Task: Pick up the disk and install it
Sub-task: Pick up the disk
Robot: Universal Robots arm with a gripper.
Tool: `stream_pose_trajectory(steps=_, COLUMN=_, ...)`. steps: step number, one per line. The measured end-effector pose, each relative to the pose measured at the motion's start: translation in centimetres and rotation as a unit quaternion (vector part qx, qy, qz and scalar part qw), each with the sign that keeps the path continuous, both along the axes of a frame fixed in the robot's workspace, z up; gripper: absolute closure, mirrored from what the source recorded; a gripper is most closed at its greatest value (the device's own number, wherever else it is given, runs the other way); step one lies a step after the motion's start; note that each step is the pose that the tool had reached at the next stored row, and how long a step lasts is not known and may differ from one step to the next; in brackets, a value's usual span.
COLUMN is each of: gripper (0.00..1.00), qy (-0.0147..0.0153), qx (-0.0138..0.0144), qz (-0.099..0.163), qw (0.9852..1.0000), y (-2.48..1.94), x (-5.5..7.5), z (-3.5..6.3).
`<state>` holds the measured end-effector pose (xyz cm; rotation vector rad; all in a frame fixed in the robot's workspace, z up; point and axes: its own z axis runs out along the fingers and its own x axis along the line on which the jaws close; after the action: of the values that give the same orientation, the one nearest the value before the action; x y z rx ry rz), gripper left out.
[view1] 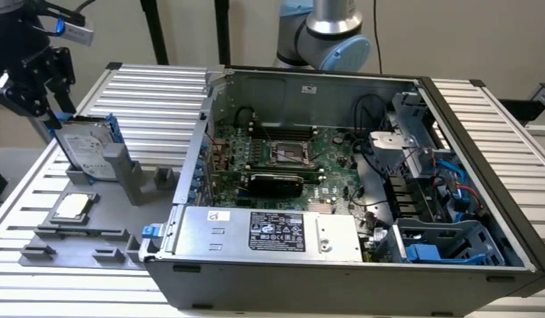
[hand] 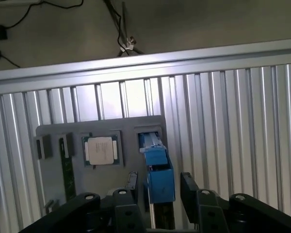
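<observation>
The gripper (hand: 159, 184) is straddling the disk (hand: 155, 158) at its blue edge, fingers (hand: 187, 185) spread clear of it on both sides, while a square chip (hand: 101, 149) is lying just beside the disk.

No text is legible to me. The black label (view1: 277, 232) on the silver box (view1: 201, 228), at the near side of the case (view1: 343, 286), shows unreadable marks. The white label (view1: 78, 142) on the disk (view1: 89, 165), at the exterior view's left, is also unreadable.

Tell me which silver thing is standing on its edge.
The disk with the blue frame, under the gripper. The small chip and the big box both lie flat.
</observation>
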<state>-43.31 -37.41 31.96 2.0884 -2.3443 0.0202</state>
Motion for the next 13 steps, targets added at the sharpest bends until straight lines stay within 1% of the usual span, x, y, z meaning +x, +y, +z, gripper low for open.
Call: stream_pose_trajectory(steps=13, gripper=0.0, qy=-0.0001, qx=0.0, qz=0.0, qw=1.0, y=0.0, x=0.1, z=-2.38)
